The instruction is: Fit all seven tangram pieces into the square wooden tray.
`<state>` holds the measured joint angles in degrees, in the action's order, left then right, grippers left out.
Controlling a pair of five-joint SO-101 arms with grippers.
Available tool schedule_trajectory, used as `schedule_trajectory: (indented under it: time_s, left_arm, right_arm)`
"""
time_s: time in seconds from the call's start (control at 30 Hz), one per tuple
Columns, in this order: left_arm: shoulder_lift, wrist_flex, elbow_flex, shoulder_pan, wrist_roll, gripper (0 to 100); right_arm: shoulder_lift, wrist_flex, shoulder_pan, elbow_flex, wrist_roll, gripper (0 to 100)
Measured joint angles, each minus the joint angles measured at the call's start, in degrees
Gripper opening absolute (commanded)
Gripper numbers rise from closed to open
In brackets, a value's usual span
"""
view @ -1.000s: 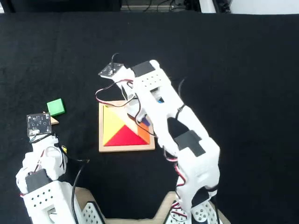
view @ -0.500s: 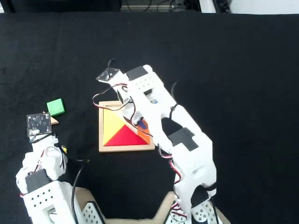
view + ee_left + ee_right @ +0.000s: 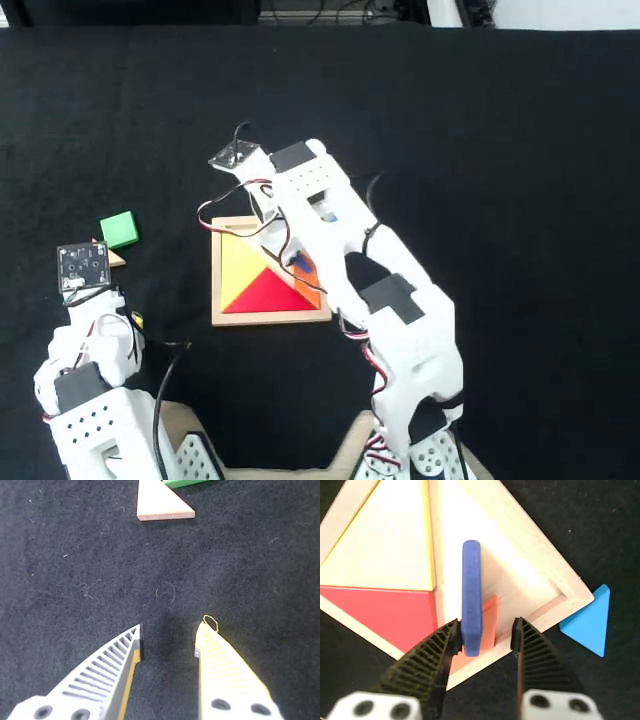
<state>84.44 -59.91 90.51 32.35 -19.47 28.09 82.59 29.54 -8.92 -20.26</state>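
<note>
The yellow triangle (image 3: pixel 240 268), red triangle (image 3: pixel 268 296) and orange piece (image 3: pixel 489 614) lie in the square wooden tray (image 3: pixel 270 319), the dark blue piece (image 3: pixel 471 595) stands edgewise in it between the spread fingers of the right tool (image 3: pixel 485 627), and three more wait outside.

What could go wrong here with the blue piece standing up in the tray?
The dark blue piece stands on edge in the wooden tray, beside the orange piece, between the fingers of the open right gripper; it may topple across it rather than lie flat. The light blue triangle lies just outside the tray; a bumped tray could shove it.
</note>
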Motion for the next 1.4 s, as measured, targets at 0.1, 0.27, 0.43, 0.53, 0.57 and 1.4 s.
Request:
schedule_trajectory:
  time_s: [0.1, 0.27, 0.43, 0.53, 0.57, 1.4]
  left_arm:
    - [0.0, 0.0, 0.0, 0.0, 0.0, 18]
    - [0.0, 0.0, 0.0, 0.0, 0.0, 18]
    - [0.0, 0.0, 0.0, 0.0, 0.0, 18]
    - [0.0, 0.0, 0.0, 0.0, 0.0, 18]
    - [0.0, 0.0, 0.0, 0.0, 0.0, 18]
    - [0.0, 0.0, 0.0, 0.0, 0.0, 18]
  right_arm:
    - [0.0, -0.1, 0.0, 0.0, 0.0, 17.4]
    - [0.0, -0.4, 0.0, -0.3, 0.0, 17.4]
    - [0.0, -0.6, 0.0, -1.7, 0.0, 17.3]
    - [0.0, -1.2, 0.0, -1.9, -0.3, 17.3]
    - [0.0, -1.4, -0.4, -1.9, -1.1, 17.3]
    - [4.3, -0.3, -1.1, -8.2, -3.7, 17.3]
